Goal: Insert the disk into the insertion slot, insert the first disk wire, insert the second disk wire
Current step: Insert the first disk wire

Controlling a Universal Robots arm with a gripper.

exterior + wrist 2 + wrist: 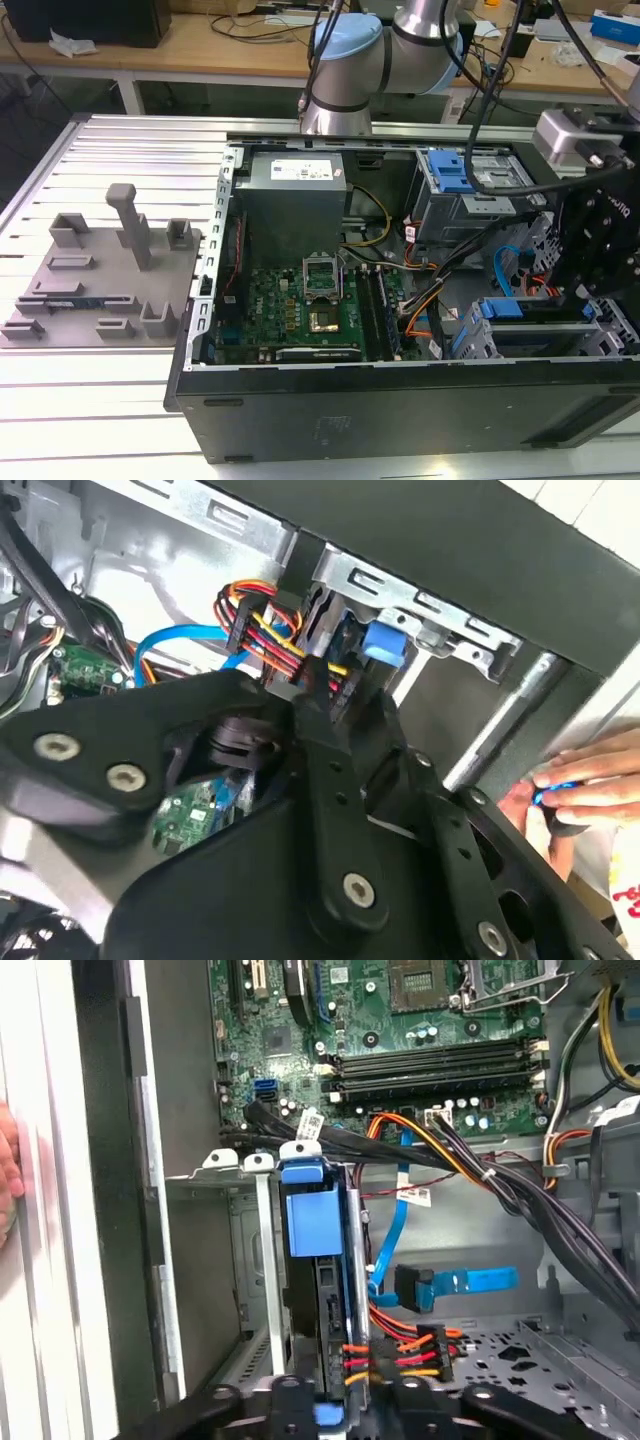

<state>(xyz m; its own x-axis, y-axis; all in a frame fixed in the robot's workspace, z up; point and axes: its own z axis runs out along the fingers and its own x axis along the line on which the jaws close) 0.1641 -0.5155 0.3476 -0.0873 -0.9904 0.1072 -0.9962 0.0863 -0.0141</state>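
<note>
Arm [350, 60] elbow high; wrist [572, 135] low at exterior view's right; gripper [585, 270] beneath.

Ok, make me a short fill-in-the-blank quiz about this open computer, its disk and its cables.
1. The flat cable beside the disk is light ____.
2. In the exterior view, the grey fixture plate lies on the view's ____ of the computer case.
3. The motherboard is coloured ____.
Missing words: blue; left; green.
</note>
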